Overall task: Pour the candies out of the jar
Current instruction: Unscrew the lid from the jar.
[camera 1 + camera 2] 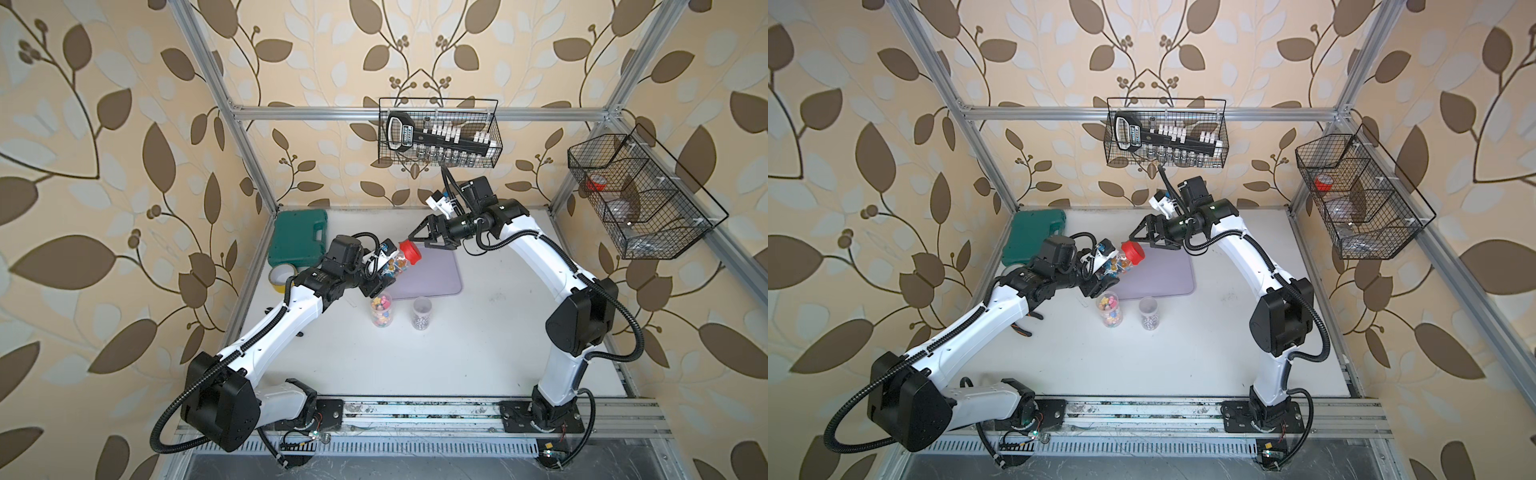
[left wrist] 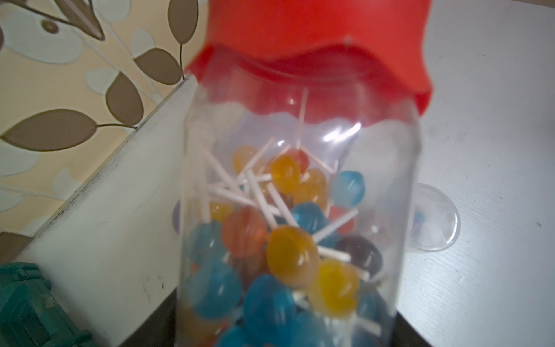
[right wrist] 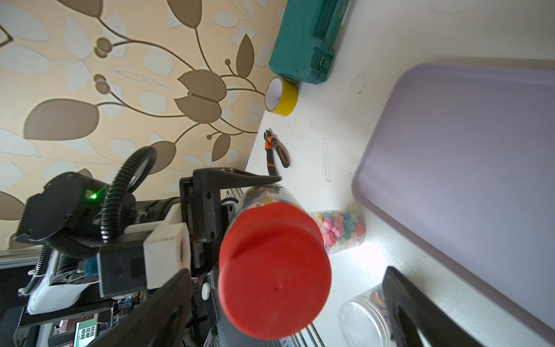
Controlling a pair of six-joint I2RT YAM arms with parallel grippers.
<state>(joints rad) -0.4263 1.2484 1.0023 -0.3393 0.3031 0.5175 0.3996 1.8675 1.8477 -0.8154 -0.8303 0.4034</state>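
**Lilac tray** (image 1: 432,276): left corner hidden behind L arm. **L gripper** (image 1: 380,272): clamped on lollipop jar (image 2: 300,210), held lifted and tilted by tray's left edge; jar base hidden. **R gripper** (image 1: 417,243): jaws spread wide just short of red lid (image 3: 274,270). Lid on, lollipops (image 2: 291,255) inside. Standing nearby: star-candy jar (image 1: 381,309); dark-white candy jar (image 1: 422,316), contents indistinct.

No text is being read with certainty. A small label (image 1: 403,133) is being shown on the black handle (image 1: 391,139) in the wire basket (image 1: 457,100), but its letters are being blurred.
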